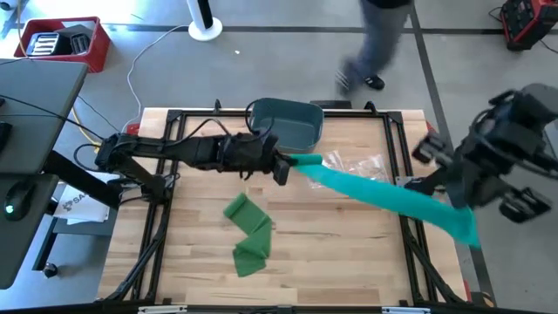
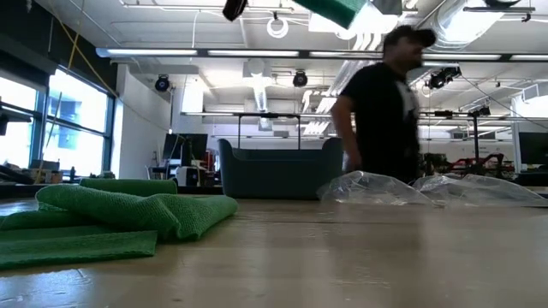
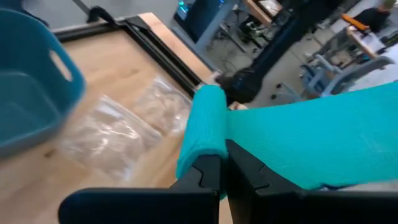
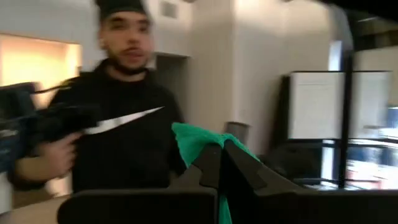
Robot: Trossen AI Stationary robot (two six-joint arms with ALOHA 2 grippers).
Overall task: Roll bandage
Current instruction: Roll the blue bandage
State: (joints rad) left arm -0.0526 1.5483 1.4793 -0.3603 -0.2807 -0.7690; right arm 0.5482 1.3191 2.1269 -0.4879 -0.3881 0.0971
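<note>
The bandage is a long teal strip held in the air between my two grippers, above the table's right half. My left gripper, near the table's middle, is shut on its thicker, partly rolled end. My right gripper, over the table's right edge, is shut on the strip near its other end. A short tail hangs past it. In the low view only a piece of the bandage shows at the top. My left gripper pinches the bandage between its two fingers, just beside the rolled end. The strip runs off from there toward my right gripper, lifted clear of the table. My right gripper pinches the strip near its far end between its two fingers. The cloth bunches above the fingertips and is clear of the table.
A folded green cloth lies on the table's near left part. A teal bin stands at the far edge, with clear plastic bags beside it. A person walks behind the table. A red crate sits on the floor.
</note>
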